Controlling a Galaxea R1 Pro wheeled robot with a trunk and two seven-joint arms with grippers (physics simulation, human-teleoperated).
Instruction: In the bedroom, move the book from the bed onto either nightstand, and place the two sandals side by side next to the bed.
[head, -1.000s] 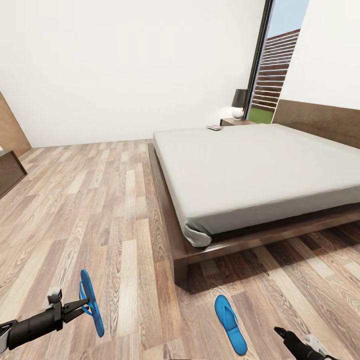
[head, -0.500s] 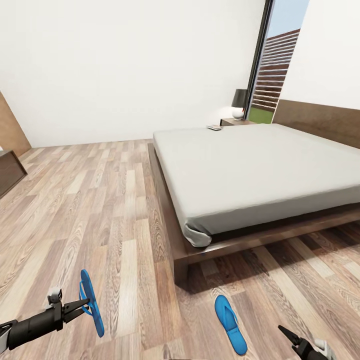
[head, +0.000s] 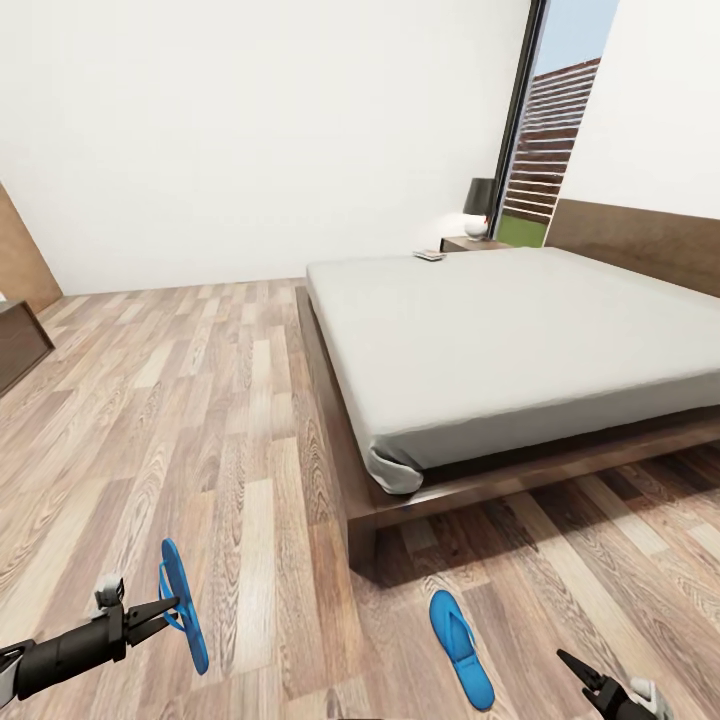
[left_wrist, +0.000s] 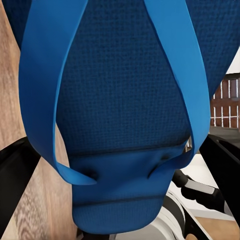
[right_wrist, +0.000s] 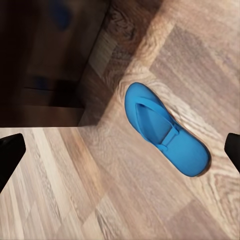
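Head view showed the bedroom from near the foot corner of the bed (head: 520, 340), which took most of the right half of the picture, its grey mattress cover smooth and nearly bare. At the far corner of the mattress, close to the nightstand (head: 478, 243), lay a small flat object (head: 429, 256); it was too small to read, but I judged it to be the book, so that part of the task was not yet done. A lamp (head: 480, 207) with a dark shade stood on the nightstand beside the window.

On the wood-plank floor (head: 200, 400) the second sandal (head: 461, 648) lay flat near the bed's foot corner, strap up. In the right wrist view this same sandal (right_wrist: 165, 130) was below the right gripper (head: 598, 690), whose fingertips stood wide apart with nothing between them.

The first sandal (head: 183, 604) was off the floor, held upright on its edge by the left gripper (head: 160, 612). In the left wrist view the sandal's (left_wrist: 120, 110) sole and straps were right before the camera, with the dark fingers (left_wrist: 15, 180) closed against its straps at either side.

By my judgement, the task was in an early stage: one sandal was lifted, the other waited on the floor, the two were well apart and not side by side, and the book was to be moved after.
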